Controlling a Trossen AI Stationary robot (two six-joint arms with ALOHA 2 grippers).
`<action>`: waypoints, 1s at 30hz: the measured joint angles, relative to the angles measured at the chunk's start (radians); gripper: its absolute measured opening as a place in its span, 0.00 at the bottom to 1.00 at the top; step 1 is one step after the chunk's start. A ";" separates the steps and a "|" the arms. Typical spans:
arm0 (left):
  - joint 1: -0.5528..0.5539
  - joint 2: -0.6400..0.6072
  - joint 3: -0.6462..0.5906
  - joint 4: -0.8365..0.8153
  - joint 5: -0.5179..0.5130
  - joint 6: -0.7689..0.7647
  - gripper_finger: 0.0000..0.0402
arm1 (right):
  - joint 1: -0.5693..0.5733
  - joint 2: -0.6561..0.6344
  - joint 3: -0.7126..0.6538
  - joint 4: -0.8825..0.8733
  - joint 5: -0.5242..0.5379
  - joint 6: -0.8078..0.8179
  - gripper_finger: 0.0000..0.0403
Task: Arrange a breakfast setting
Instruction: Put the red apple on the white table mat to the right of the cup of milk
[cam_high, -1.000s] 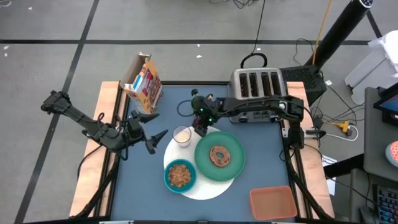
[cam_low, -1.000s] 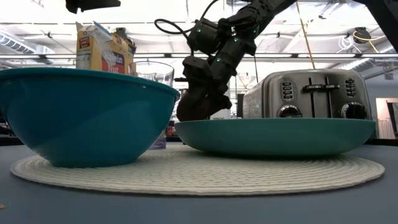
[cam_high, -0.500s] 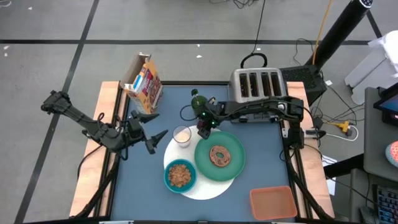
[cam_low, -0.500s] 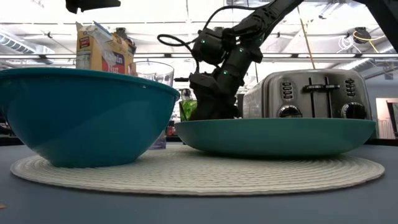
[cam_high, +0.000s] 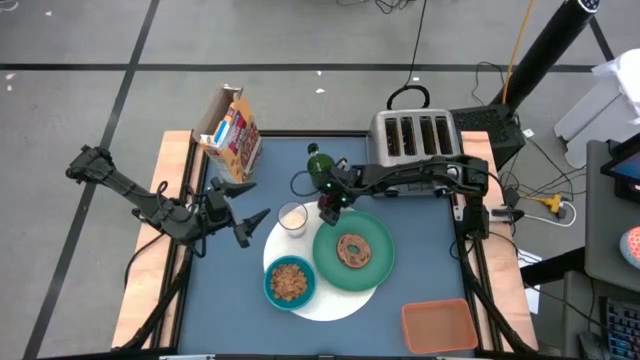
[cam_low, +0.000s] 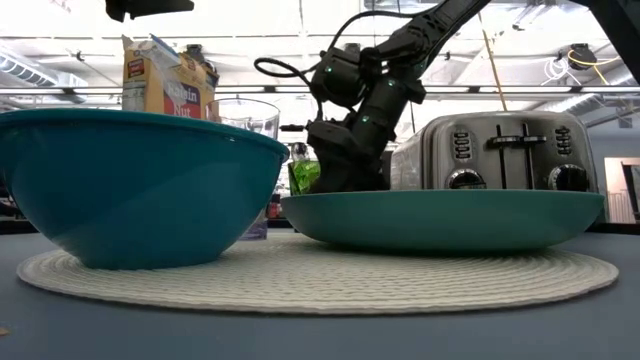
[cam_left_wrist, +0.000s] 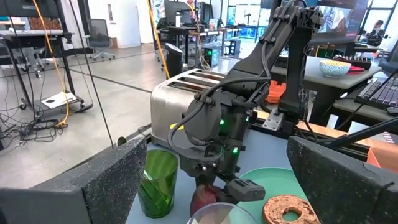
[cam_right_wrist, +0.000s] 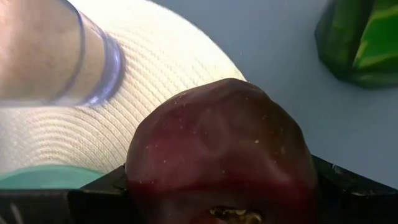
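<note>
The white round mat (cam_high: 330, 302) carries the green plate (cam_high: 372, 272) with the brown bagel (cam_high: 352, 250), the teal bowl (cam_high: 290, 282) of cereal and the milk glass (cam_high: 292, 218). The green cup (cam_high: 318, 157) stands on the table just beyond the mat. My right gripper (cam_high: 326, 207) hangs low at the plate's far-left rim, between glass and cup, shut on the red fruit (cam_right_wrist: 224, 149). My left gripper (cam_high: 248, 226) waits open to the left of the glass, held level above the table. My right gripper pinches the red fruit's two opposite sides (cam_right_wrist: 134, 180) between its fingers (cam_right_wrist: 93, 198), slanting down from the table's right. The fruit sits over the mat's far edge (cam_right_wrist: 186, 68). I cannot tell whether its underside rests on anything.
The silver toaster (cam_high: 414, 140) stands at the far right, right behind my right arm. A cereal box (cam_high: 232, 130) is at the far left and an orange-brown tray (cam_high: 438, 326) at the near right corner. Bare blue table lies left of the mat.
My right gripper has sunk with the red fruit toward the mat beside the plate's far-left rim and tipped a little more downward. The green cup, covered by the arm a second ago, now shows behind it in the high view. My left arm kept still.
</note>
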 joint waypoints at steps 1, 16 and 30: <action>0.000 0.000 0.000 0.000 0.000 0.000 0.98 | 0.000 0.000 0.000 -0.010 0.000 0.000 0.64; 0.000 0.000 0.000 0.000 0.000 -0.001 0.98 | 0.000 0.000 0.000 -0.002 0.000 0.000 0.71; 0.000 0.000 0.000 0.000 0.000 -0.004 0.98 | 0.000 0.000 0.001 -0.002 0.000 -0.001 0.73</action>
